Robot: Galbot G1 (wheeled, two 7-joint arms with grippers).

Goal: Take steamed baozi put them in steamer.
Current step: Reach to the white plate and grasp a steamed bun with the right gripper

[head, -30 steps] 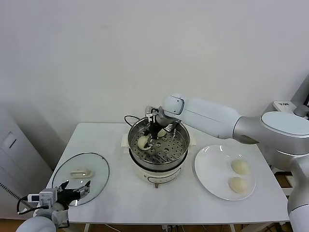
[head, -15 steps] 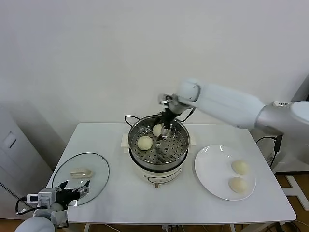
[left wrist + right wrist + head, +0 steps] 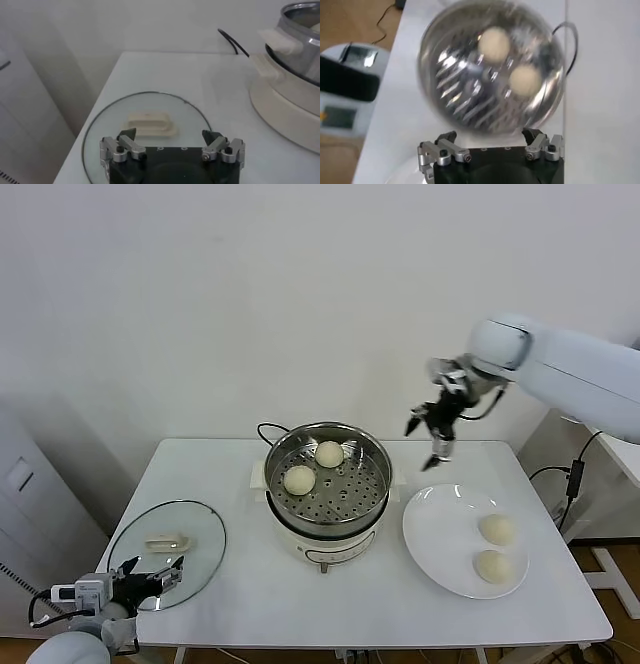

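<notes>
The steel steamer (image 3: 378, 469) on its cream base stands mid-table and holds two cream-white baozi: one at the back (image 3: 329, 453), one at the left (image 3: 300, 479). Both also show in the right wrist view (image 3: 494, 44) (image 3: 525, 80). Two more baozi (image 3: 497, 529) (image 3: 491, 565) lie on the white plate (image 3: 430, 529) to the right. My right gripper (image 3: 431, 439) hangs open and empty in the air, right of the steamer and above the plate's back edge. My left gripper (image 3: 150, 577) waits open at the front left, over the glass lid.
A flat glass lid (image 3: 200, 529) with a cream handle (image 3: 167, 540) lies on the table's left side. A black cord (image 3: 265, 431) runs behind the steamer. A white wall stands close behind the table.
My right gripper let go of a baozi in the steamer, rose out of the pot and swung right toward the plate. The left arm stayed put.
</notes>
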